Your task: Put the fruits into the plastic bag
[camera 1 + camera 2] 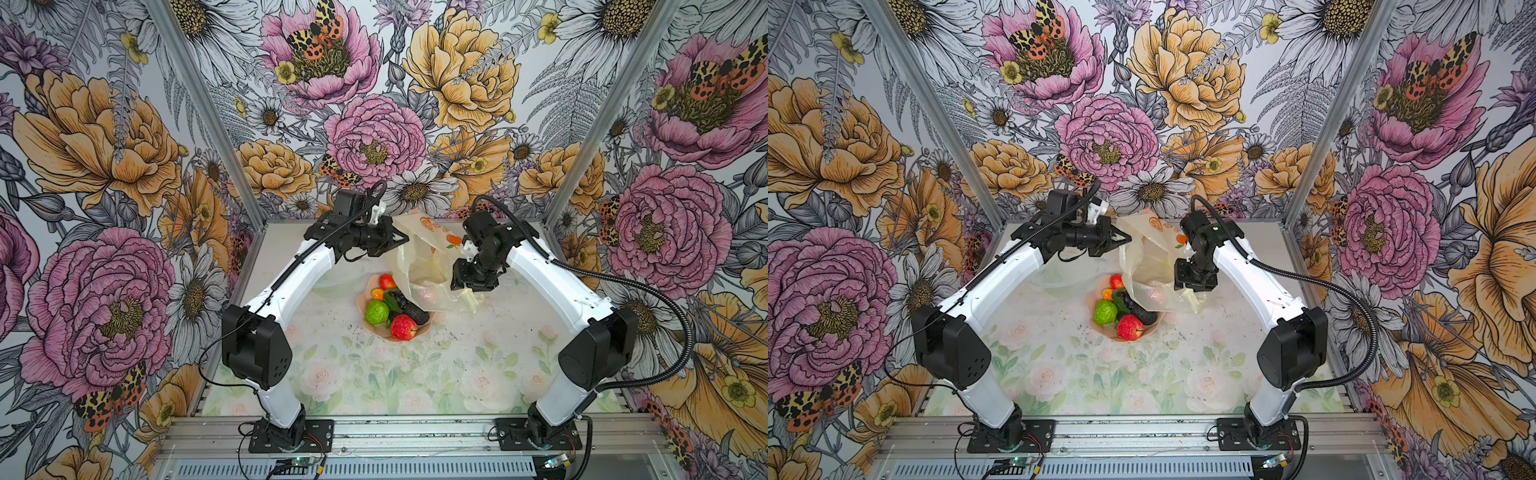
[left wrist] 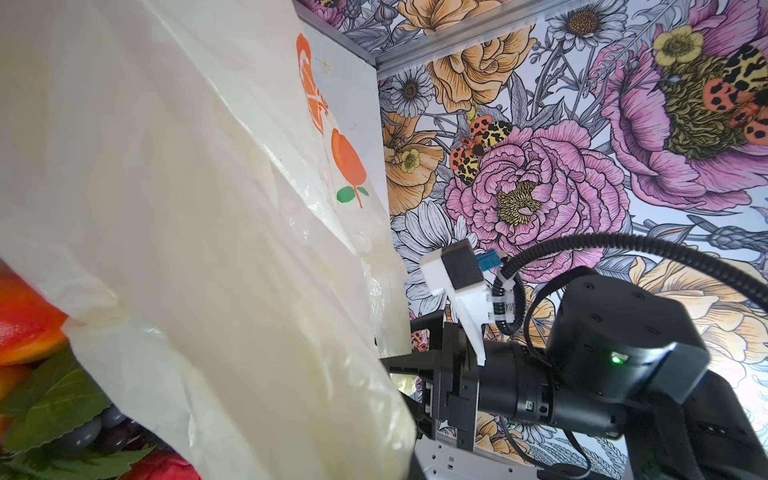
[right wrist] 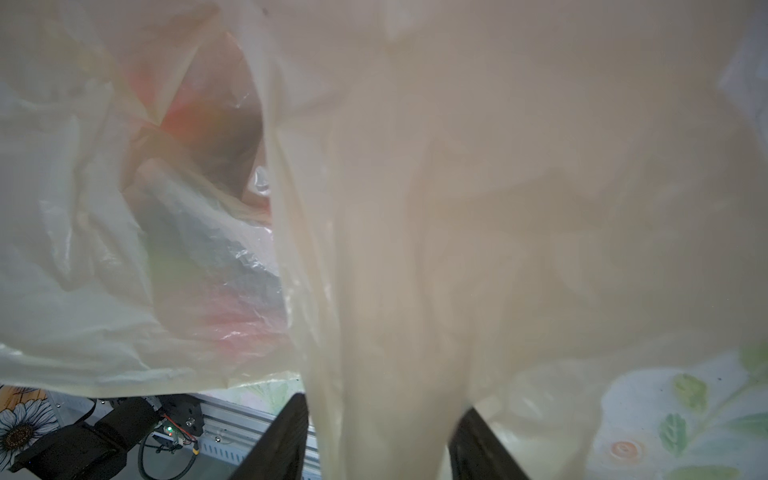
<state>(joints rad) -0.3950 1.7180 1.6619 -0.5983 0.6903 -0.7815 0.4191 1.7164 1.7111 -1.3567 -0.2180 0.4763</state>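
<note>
The plastic bag [image 1: 419, 266] rises off the surface [image 1: 374, 374] because my left gripper [image 1: 402, 240] is clamped on its upper rim, holding the mouth up. Its lower folds drape onto the pink bowl [image 1: 399, 338]. My right gripper [image 3: 384, 403] stands apart around a hanging fold, probably to spread the opening. The fruits [image 1: 377, 311] lie in the bowl.
</note>
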